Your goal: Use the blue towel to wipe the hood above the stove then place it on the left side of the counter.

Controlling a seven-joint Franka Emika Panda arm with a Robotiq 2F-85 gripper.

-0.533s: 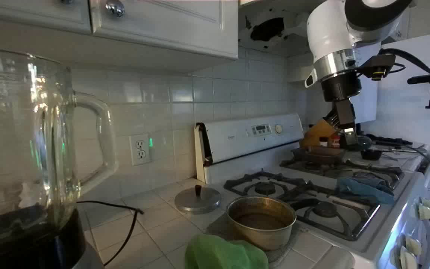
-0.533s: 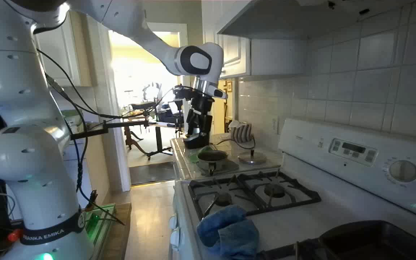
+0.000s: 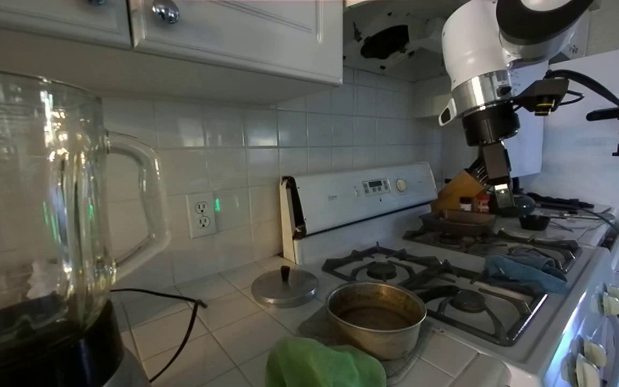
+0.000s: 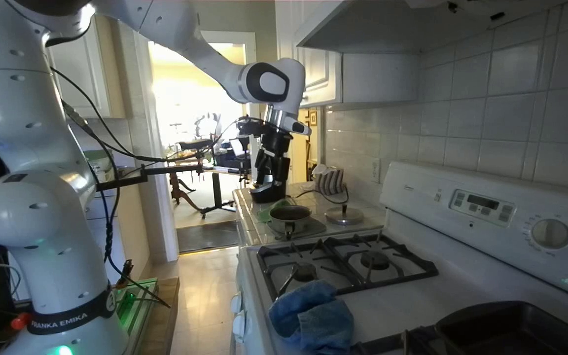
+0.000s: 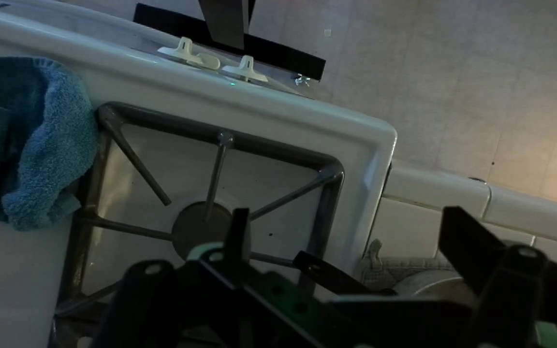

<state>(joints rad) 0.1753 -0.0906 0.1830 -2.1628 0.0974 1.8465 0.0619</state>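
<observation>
The blue towel (image 3: 524,271) lies crumpled on the stove's front edge, partly over a burner grate, in both exterior views (image 4: 313,315). It also shows at the left edge of the wrist view (image 5: 51,140). My gripper (image 3: 504,200) hangs in the air above the stove, pointing down. In the wrist view the gripper (image 5: 346,227) has its fingers wide apart with nothing between them, and the towel lies off to its left. The hood (image 4: 372,32) is above the stove (image 4: 402,296). The tiled counter (image 3: 229,317) adjoins the stove.
A metal pot (image 3: 376,322) with a black handle stands on the counter near the stove. A lid (image 3: 285,286), a green cloth (image 3: 323,365) and a glass blender (image 3: 35,215) are also there. A dark baking pan (image 4: 515,325) sits on the stove. A cabinet (image 3: 234,37) hangs above the counter.
</observation>
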